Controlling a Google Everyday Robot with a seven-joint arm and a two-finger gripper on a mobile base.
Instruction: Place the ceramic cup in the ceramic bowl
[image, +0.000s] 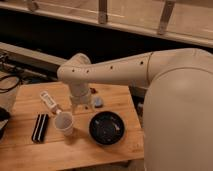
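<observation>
Gripper (81, 105) hangs well above the table (30, 155), just behind and right of the cup (64, 123). Open or closed: part open. No contact with the cup; it hangs higher, not around it.

Cup stands on the table left of the bowl (107, 128), near it but not touching, mouth up and tipped slightly toward the camera. Not in the bowl yet.

Step, as I judge it: reach or pre-grasp, the cup not yet lifted. Next move calls for coming down on the cup's rim, closing, lifting clear, carrying it right over the bowl and setting it down inside.

Cup: white, smooth, tapered, no handle, wide round mouth. Bowl: black, glossy, shallow, round, pale specks inside, wider than the cup. Table: light wood planks. Behind the cup lies a slim white bottle (49, 100); left, a flat black ribbed block (40, 128); right of the gripper, a small blue object (98, 102).
</observation>
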